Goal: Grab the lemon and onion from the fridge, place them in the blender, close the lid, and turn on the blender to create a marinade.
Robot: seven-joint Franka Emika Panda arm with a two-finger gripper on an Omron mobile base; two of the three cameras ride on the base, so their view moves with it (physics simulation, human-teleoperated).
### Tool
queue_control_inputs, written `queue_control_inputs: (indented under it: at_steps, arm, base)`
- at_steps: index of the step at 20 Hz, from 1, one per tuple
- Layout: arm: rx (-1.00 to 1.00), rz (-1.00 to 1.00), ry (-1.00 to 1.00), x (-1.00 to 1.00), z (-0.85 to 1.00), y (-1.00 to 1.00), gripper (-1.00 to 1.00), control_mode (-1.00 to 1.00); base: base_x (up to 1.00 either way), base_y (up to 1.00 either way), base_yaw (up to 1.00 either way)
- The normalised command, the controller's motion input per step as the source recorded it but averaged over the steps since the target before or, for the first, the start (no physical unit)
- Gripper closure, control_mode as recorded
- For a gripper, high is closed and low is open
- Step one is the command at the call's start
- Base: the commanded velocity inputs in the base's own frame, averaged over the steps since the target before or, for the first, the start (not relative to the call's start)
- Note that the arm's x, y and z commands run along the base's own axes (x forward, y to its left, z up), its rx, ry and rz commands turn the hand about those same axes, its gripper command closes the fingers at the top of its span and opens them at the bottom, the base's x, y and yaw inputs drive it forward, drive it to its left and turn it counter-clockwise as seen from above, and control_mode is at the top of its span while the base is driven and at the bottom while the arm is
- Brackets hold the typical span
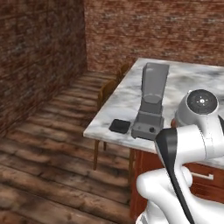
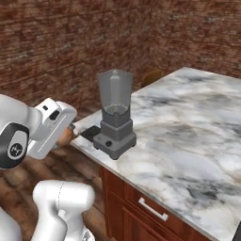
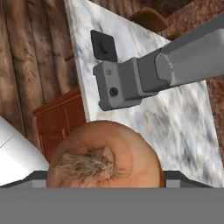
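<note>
My gripper [image 2: 71,131] is shut on a brown onion [image 3: 105,153], held just off the counter's corner, level with the blender's base. In the hand view the onion's hairy root end faces the camera and covers the fingertips. The blender [image 2: 115,110] stands near that corner, a grey open-topped jar [image 1: 154,83] on a dark base with small front buttons [image 3: 114,85]. The black square lid [image 1: 120,126] lies flat on the marble beside the base, on the far side from my gripper [image 3: 103,45]. The lemon is hidden and the fridge is out of view.
The marble counter [image 2: 188,122] stretches to the right over red-brown cabinets with a drawer handle [image 2: 153,209]. Wooden chairs [image 1: 107,92] stand at its far side. Brick walls close the back, and plank floor lies to the left.
</note>
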Motion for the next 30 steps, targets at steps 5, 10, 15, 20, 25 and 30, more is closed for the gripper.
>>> queue_control_inputs:
  at_steps: [5,10,15,20,25,30]
  arm:
    - [0.00,0.00,0.00,0.00,0.00,0.00,1.00,1.00]
    - [0.00,0.00,0.00,0.00,0.00,0.00,1.00,1.00]
    - [0.00,-0.26,-0.05,0.47,0.22,0.03,1.00,-1.00]
    - [0.00,-0.25,-0.11,0.33,0.35,0.07,1.00,-1.00]
    - [0.00,-0.24,-0.16,0.16,0.53,0.01,1.00,-1.00]
    - [0.00,-0.24,-0.11,0.23,0.54,0.00,1.00,-1.00]
  base:
    - [0.59,0.20,-0.22]
    - [0.53,0.10,-0.24]
    - [0.00,0.00,0.00]
    - [0.00,0.00,0.00]
    - [0.00,0.00,0.00]
    - [0.00,0.00,0.00]
